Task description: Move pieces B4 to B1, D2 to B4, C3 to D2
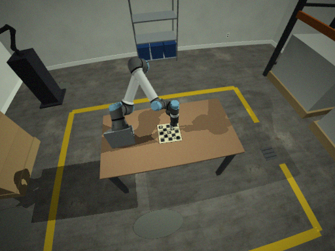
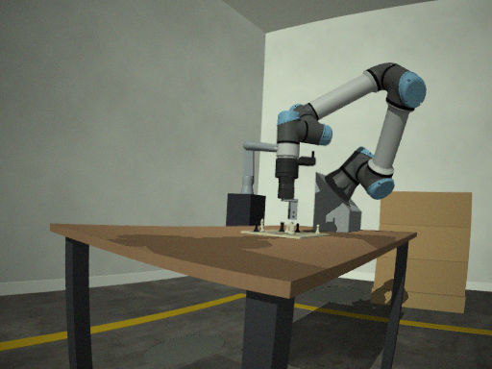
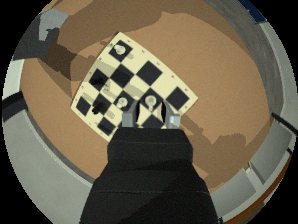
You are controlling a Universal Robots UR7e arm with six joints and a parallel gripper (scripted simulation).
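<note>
A small chessboard lies on the brown table and also shows in the wrist view. It carries several small black and white pieces, seen from the side in the exterior view. My gripper hangs straight down a little above the board's far edge, fingers open and empty. In the wrist view a white piece stands directly below, between the two fingertips. Another white piece stands one square to its left, and a third is at the board's far corner.
The arm's grey base block stands on the table left of the board. A cardboard stack and a dark pedestal stand beyond the table. Yellow floor tape rings the table.
</note>
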